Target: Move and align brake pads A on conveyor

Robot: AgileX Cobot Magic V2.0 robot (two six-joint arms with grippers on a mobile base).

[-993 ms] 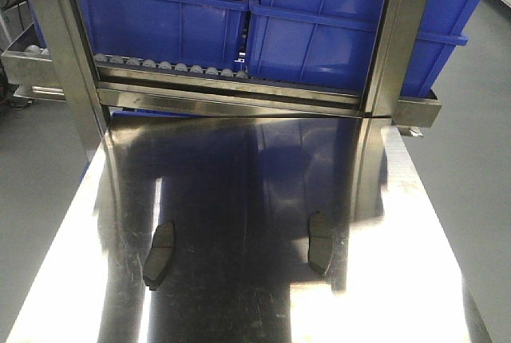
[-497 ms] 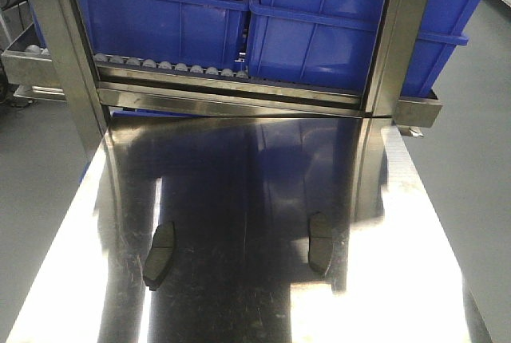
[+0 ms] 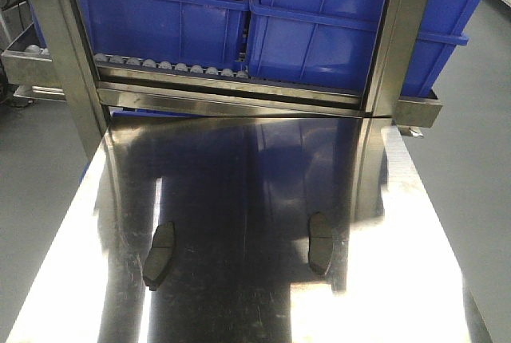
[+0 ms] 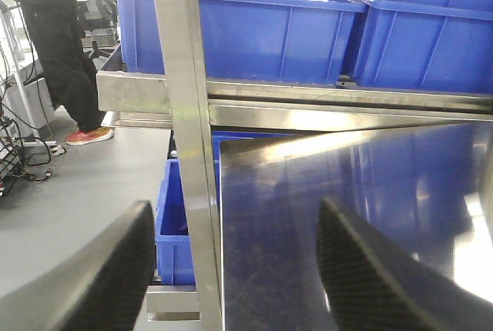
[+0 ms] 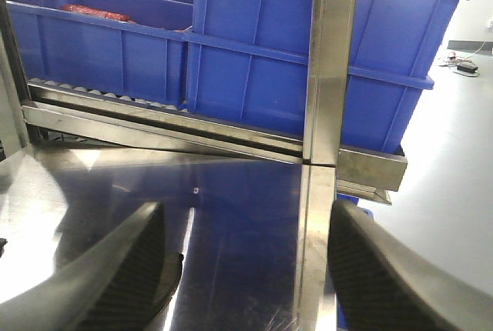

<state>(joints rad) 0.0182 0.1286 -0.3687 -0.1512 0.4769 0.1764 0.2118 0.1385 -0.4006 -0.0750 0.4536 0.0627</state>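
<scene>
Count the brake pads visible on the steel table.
2, both on the steel table: left brake pad and right brake pad, lying well apart. Others may lie out of view.

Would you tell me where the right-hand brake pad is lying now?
Front view: the right-hand brake pad lies on the steel table, right of centre, well apart from the left pad.

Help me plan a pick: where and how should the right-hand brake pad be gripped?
Grip the right-hand brake pad across its narrow width at mid-length, from above: it lies flat on the steel table, long axis pointing away from the camera.
</scene>
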